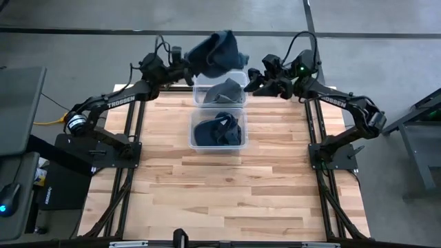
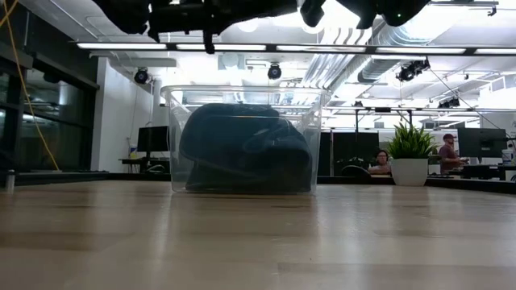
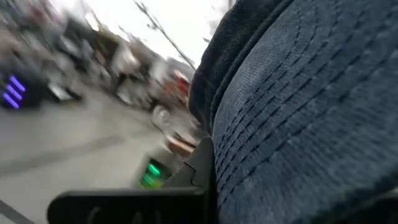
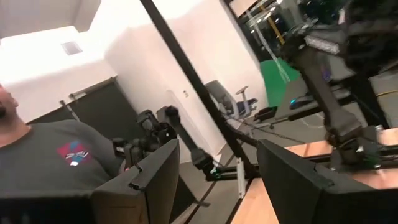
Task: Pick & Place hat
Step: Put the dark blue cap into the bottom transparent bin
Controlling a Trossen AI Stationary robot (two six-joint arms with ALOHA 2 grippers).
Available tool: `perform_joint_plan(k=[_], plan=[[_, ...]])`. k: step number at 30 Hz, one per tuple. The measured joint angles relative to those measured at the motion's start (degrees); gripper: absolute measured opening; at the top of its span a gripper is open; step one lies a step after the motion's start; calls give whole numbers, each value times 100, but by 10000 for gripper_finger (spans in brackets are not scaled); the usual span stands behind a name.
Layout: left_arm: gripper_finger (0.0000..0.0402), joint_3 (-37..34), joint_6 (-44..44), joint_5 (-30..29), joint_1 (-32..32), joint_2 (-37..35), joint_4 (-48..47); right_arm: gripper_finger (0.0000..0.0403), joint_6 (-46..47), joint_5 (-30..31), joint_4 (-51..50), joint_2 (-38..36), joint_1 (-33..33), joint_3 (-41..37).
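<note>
Left arm holding a denim hat over the far bin

The wooden table (image 1: 227, 186) is carrying two clear bins at its far end: the near bin (image 1: 218, 129) and the far bin (image 1: 219, 91) are each holding a dark hat. The left gripper (image 1: 185, 67) is pinching a blue denim hat (image 1: 215, 52) tight, hanging it above the far bin's rear edge. The right gripper (image 1: 256, 81) is hovering beside the far bin, fingers (image 4: 152, 180) spread apart and gripping nothing.
</note>
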Motion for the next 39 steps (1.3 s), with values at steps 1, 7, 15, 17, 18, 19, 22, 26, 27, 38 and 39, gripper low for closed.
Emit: perform_joint_plan(k=[1, 7, 15, 17, 18, 19, 22, 26, 27, 38, 39], plan=[[6, 4, -209, 206, 49, -14, -155, 209, 0, 11, 4, 0, -44, 0], [6, -1, -1491, 1506, 422, 4, -1137, 209, 7, -15, 0, 0, -236, 0], [6, 0, -2231, 2363, 523, -26, -2365, 209, 20, -42, 2, 0, -496, 0], [6, 0, -2270, 2608, 521, -24, -2790, 209, 21, -43, 0, 0, -550, 0], [6, 0, -2282, 2700, 519, -24, -2986, 209, 16, -41, 2, 0, -568, 0], [6, 0, -2284, 2767, 509, -41, -3181, 209, 3, -40, 2, 0, -573, 0], [6, 0, -2222, 2841, 405, -70, -3777, 209, -80, -4, 6, 0, -573, 0], [6, 0, -2203, 2944, 194, -111, -4430, 209, -157, -3, 46, 0, -582, 0], [6, -2, -2221, 2914, 122, -162, -4612, 209, -166, -1, 46, 0, -595, 1], [6, -2, -2668, 1110, -1141, -857, -5940, 209, -170, -57, 44, 0, -597, 2], [6, 0, -2669, 905, -1253, -925, -6081, 209, -170, -57, 44, -1, -597, 2]])
